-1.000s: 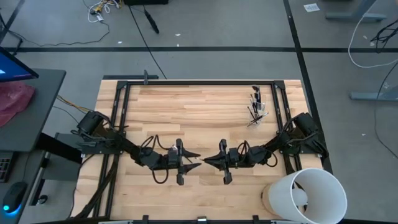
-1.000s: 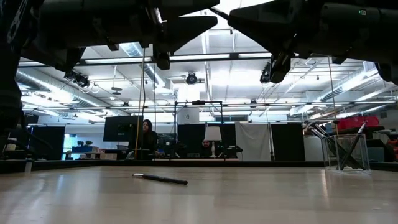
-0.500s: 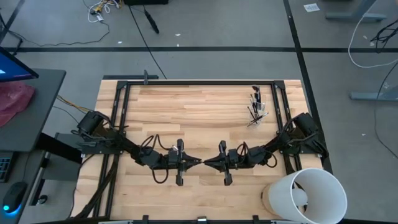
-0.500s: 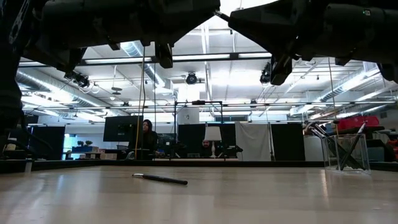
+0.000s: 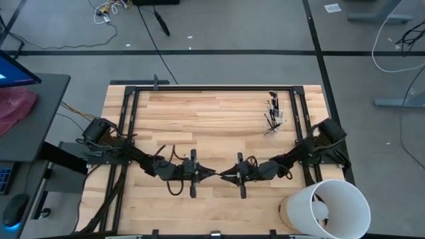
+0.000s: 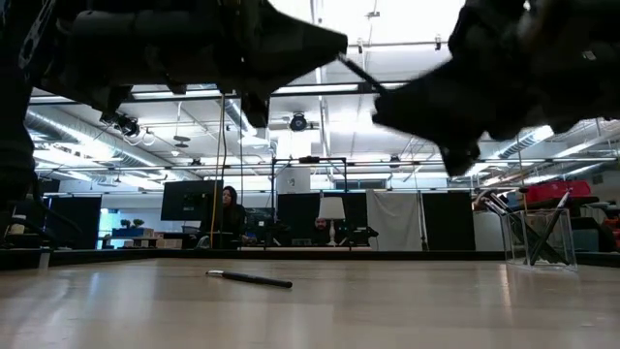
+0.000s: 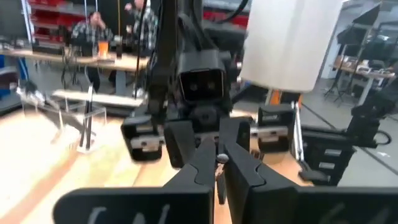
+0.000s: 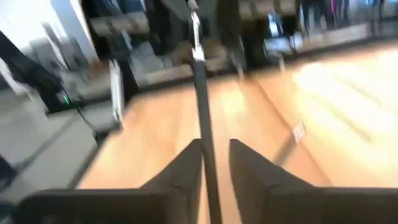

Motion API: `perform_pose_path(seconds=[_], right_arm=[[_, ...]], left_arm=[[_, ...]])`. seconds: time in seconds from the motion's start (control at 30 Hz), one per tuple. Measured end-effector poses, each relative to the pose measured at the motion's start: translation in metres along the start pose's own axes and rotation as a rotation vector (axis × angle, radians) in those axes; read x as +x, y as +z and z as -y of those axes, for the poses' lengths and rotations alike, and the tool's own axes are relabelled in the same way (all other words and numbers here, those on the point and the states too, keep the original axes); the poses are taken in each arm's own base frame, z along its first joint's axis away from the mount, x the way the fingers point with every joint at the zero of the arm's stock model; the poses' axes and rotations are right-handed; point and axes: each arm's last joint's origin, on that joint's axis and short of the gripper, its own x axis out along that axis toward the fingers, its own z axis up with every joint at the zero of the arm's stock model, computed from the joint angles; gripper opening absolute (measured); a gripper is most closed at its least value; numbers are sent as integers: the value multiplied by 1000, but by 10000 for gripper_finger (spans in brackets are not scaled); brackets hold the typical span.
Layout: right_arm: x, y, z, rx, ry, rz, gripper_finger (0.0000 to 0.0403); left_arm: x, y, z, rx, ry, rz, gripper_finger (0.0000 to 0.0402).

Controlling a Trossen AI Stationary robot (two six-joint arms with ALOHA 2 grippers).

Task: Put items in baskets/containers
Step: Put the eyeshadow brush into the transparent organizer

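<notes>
Left gripper (image 5: pixel 211 175) fingers now pinched shut on brush (image 8: pixel 202 106), mid-air above table (image 5: pixel 199 113) centre. Right gripper (image 5: pixel 224 177) fingers parting, brush between them; release underway, handover nearly complete. Second brush (image 6: pixel 248 279) lying on table. Cup (image 5: pixel 273 114) far right, already holding brushes.

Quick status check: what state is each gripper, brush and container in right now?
Left gripper: shut on the slender dark makeup brush, held in the air.
Right gripper: open, jaws loosely either side of that brush.
Second dark brush: lying flat on the wooden table, untouched.
Small clear plastic cup: upright, several brushes standing in it.
Large white lampshade: upright, open-topped.
</notes>
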Motion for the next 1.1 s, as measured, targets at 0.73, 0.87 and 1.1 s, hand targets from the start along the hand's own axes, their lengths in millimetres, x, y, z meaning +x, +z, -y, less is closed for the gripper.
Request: perform_pose_path(seconds=[0.73,0.87,1.1], right_arm=[[-25,45,-1,-67,-86,-405,188],[-22,50,-3,-101,-103,-333,179],[-19,59,-8,-143,-53,-234,157]], left_arm=[[73,51,-6,195,28,-608,18],[80,70,0,249,-13,-574,17],[83,80,4,251,-54,-571,18]])
